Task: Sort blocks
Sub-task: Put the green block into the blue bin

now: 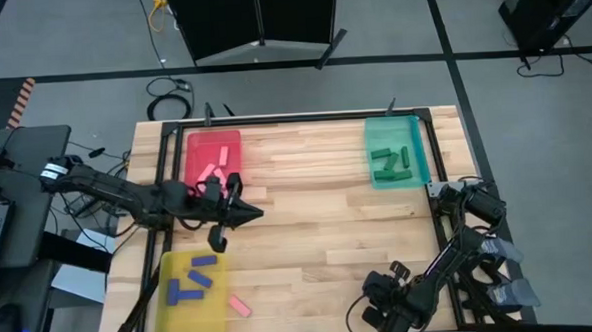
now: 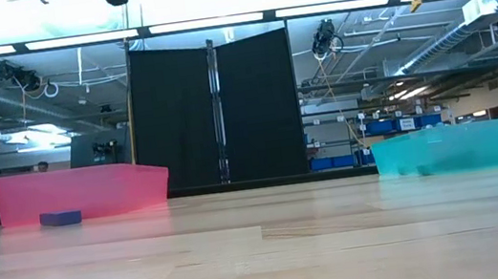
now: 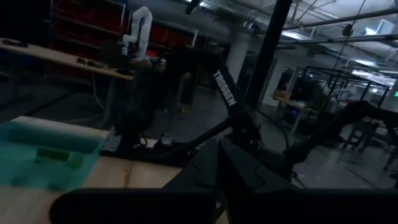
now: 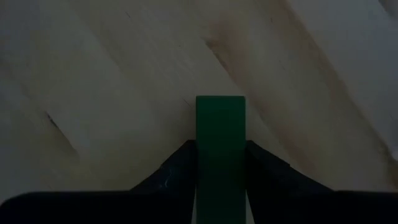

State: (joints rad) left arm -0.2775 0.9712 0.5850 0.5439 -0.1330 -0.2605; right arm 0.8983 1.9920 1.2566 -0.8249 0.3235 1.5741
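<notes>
The right hand (image 4: 221,163) is down at the desk's (image 1: 319,235) near edge, its fingers closed on the sides of a green block (image 4: 220,134) whose long axis runs straight out ahead between them. The teal tray (image 1: 394,152) — already holding green blocks — lies at the far right (nearer this arm). The left hand (image 1: 240,212) is shut, empty, beside the red tray (image 1: 214,162).

Table: we see a light wooden top (image 1: 319,235).
Trays on it: red (image 1: 213,142), teal (image 1: 389,129), yellow (image 1: 172,317).
Loose blocks: pink (image 1: 240,307), blue (image 1: 217,238).
</notes>
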